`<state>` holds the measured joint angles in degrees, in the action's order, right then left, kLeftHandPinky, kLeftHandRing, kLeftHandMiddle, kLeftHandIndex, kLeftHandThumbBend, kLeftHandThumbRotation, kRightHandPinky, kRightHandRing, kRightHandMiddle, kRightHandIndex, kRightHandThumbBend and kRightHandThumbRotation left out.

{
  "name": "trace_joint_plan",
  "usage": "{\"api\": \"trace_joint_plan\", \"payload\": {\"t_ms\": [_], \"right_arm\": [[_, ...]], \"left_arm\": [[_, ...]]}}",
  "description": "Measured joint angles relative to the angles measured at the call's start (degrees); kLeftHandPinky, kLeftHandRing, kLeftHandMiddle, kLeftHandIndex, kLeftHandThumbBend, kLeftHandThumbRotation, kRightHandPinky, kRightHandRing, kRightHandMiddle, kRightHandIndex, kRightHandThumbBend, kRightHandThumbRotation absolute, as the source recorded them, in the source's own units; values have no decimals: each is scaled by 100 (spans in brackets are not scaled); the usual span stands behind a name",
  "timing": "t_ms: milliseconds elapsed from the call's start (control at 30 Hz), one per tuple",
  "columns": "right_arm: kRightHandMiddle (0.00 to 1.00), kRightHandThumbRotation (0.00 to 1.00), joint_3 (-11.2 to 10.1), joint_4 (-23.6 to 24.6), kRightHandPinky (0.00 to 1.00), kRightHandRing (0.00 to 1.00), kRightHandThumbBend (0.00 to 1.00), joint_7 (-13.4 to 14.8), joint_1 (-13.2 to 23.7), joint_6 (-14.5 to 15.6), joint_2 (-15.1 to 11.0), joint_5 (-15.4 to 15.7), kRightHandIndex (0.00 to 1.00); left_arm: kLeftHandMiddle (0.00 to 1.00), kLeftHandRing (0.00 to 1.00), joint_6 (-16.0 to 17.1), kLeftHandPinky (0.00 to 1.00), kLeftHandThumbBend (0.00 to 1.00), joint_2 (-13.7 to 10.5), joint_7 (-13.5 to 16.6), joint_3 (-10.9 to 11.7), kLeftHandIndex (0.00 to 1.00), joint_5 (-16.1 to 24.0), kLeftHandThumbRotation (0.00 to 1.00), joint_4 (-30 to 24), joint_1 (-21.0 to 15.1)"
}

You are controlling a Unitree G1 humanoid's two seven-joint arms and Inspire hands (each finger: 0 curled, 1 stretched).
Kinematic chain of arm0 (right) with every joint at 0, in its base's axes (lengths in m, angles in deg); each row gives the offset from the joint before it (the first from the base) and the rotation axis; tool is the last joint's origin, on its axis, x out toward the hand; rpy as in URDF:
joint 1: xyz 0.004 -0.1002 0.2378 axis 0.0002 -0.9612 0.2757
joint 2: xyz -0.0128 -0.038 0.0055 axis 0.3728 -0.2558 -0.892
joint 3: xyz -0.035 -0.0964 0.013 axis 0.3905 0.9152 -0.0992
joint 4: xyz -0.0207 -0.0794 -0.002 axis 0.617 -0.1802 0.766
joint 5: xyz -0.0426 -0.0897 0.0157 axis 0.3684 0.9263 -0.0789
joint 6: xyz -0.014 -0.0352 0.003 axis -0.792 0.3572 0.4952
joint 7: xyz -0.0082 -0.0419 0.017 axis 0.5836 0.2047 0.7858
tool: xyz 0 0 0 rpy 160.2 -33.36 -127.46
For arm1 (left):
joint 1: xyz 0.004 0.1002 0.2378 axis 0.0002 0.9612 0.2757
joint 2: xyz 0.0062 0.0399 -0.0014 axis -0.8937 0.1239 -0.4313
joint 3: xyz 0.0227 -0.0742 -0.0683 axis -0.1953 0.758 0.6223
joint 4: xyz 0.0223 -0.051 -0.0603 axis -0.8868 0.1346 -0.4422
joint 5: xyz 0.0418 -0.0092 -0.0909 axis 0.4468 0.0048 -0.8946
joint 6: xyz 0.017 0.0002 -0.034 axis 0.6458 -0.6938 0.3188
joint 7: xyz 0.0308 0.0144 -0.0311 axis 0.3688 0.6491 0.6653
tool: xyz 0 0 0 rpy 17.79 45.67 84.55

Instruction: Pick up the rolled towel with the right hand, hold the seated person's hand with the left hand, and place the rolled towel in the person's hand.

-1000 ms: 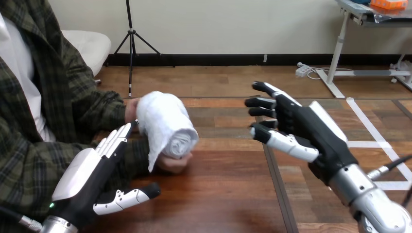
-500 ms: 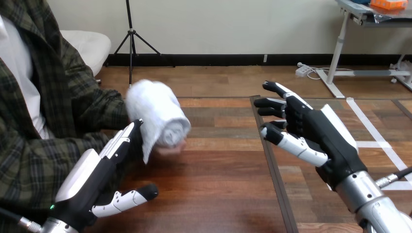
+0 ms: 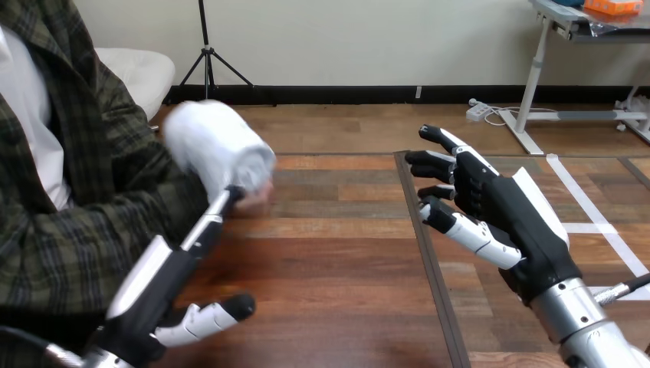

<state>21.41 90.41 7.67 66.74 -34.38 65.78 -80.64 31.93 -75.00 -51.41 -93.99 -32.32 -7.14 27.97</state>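
Note:
The white rolled towel (image 3: 217, 149) lies in the person's hand (image 3: 259, 192) at the view's left, lifted above the wooden table (image 3: 337, 261). My left hand (image 3: 165, 284) stretches its straight fingers up in front of the person's forearm, with the fingertips close below the towel and the thumb sticking out to the right; I cannot tell whether they touch. My right hand (image 3: 490, 203) hovers at the right, well apart from the towel, its fingers relaxed and spread with nothing in them.
The person's plaid sleeve (image 3: 100, 207) covers the table's left side beside my left arm. A dark seam (image 3: 429, 261) runs across the tabletop under my right hand.
The person's hand has carried the towel up and to the left. My left hand has risen and turned beneath it. My right hand has drifted slightly right and stayed open.

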Motion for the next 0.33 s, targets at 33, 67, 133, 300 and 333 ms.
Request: {"api": "trace_joint_plan", "payload": {"t_ms": [33, 67, 133, 300, 333], "right_arm": [[85, 71, 0, -37, 79, 87, 100, 9, -1, -49, 15, -27, 92], [86, 71, 0, -69, 80, 87, 100, 15, -3, -91, 33, -52, 92], [86, 70, 0, -160, 81, 87, 100, 21, -4, -214, 69, -108, 92], [85, 70, -2, -396, 82, 88, 100, 50, -12, -545, 193, -185, 91], [85, 70, -2, -444, 82, 88, 100, 51, -13, -607, 213, -192, 91]], "left_arm": [[100, 100, 52, 100, 100, 24, -106, -28, 100, -107, 87, 24, -9], [100, 100, 92, 100, 100, 51, -207, -54, 100, -208, 87, 43, -17], [100, 100, 153, 100, 100, 110, -434, -102, 100, -427, 85, 83, -31], [100, 100, 170, 100, 100, 276, -1098, -204, 100, -1084, 81, 150, -70], [100, 100, 171, 100, 100, 311, -1222, -216, 100, -1195, 80, 168, -84]]}}
